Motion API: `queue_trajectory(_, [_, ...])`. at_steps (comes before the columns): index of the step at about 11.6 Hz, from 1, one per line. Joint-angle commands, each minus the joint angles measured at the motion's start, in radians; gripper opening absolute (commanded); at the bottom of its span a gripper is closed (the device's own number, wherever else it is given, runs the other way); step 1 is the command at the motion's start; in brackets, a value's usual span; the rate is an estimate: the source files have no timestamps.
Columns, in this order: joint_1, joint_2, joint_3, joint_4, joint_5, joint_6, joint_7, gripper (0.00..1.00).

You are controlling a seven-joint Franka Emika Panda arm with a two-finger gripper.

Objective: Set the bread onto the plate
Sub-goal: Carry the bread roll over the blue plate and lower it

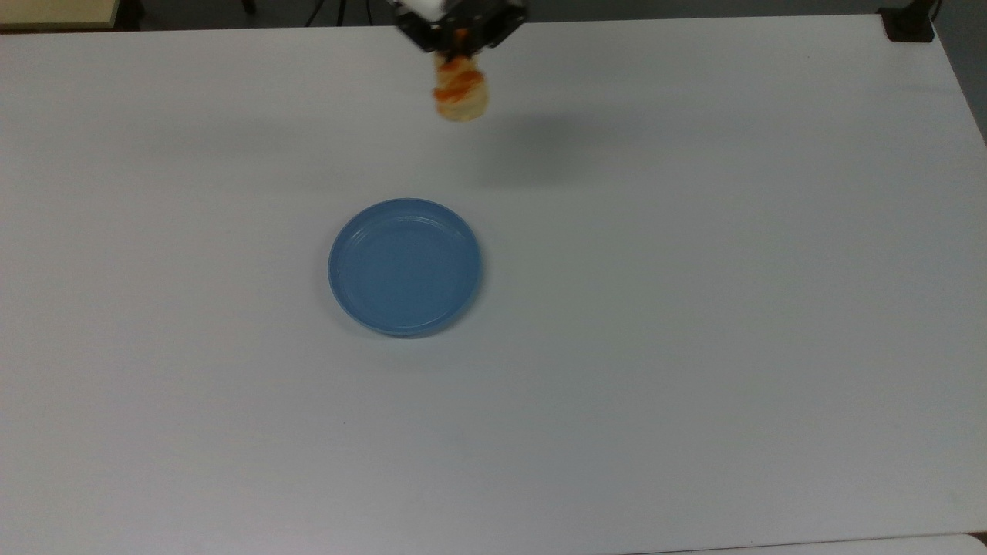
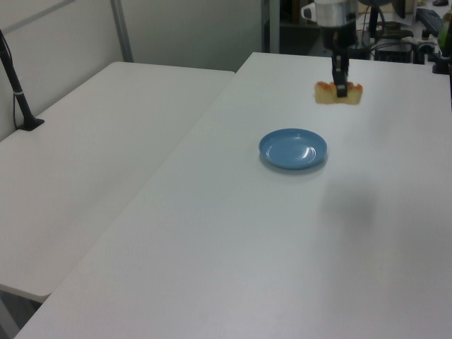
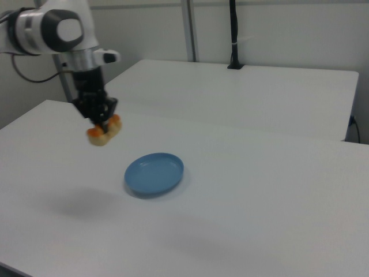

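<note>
The gripper (image 1: 460,48) was clamped on the bread (image 1: 461,95), one black finger (image 2: 342,87) on each long side at mid-length. The bread hung level in the air, clear of the white table (image 1: 694,308), its shadow (image 3: 78,203) lying on the bare surface below. Relative to the plate (image 1: 405,267), the bread was above and apart, toward the top view's upper edge and slightly to the top view's right. The plate sat flat on the table, holding nothing.
</note>
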Motion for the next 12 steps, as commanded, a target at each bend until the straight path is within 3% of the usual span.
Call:
queue_trajectory(1, [-0.082, 0.183, -0.037, 0.172, 0.003, 0.054, -0.072, 0.18])
queue_trajectory(4, [-0.120, 0.312, -0.037, 0.159, 0.003, 0.249, -0.066, 0.22])
queue_trajectory(7, [-0.104, 0.362, -0.040, 0.085, 0.003, 0.369, -0.057, 0.25])
queue_trajectory(9, [-0.082, 0.408, -0.040, 0.071, 0.003, 0.393, -0.034, 0.37])
queue_trajectory(10, [-0.079, 0.416, -0.039, 0.067, 0.003, 0.395, -0.034, 0.47])
queue_trajectory(12, [-0.081, 0.416, -0.039, 0.047, 0.007, 0.418, -0.020, 1.00])
